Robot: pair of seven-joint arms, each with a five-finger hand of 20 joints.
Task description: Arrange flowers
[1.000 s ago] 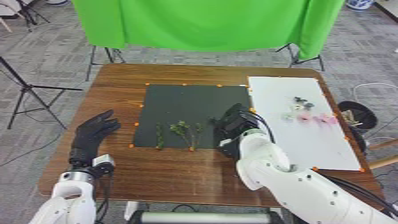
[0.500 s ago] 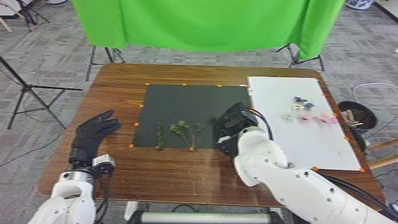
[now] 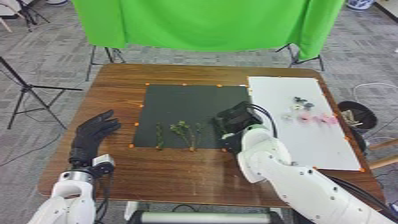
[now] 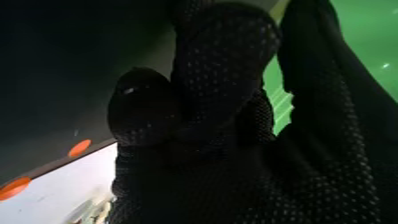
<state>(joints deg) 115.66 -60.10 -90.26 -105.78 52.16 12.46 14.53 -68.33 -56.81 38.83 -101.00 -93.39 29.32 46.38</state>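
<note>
Some thin, leafy stems point(image 3: 189, 137) on black rectangle point(image 3: 191, 102).

One desk point(image 3: 133, 185) lies under one dark mat point(image 3: 169, 105). On the mat: one slim sprig point(image 3: 160, 137), at least two branching sprigs point(image 3: 183, 131). Right of the mat: one white board point(image 3: 275, 90), at least two pink blooms point(image 3: 306, 117), at least two greyish blooms point(image 3: 308, 106), one bin point(image 3: 359, 113).

We've got pretty even, soft light across the table point(image 3: 178, 175) in the head view, brightest on the white mat point(image 3: 311, 135) along its right edge. In the right wrist view we get near-black shadow over the right hand point(image 3: 238, 117), honestly.
</note>
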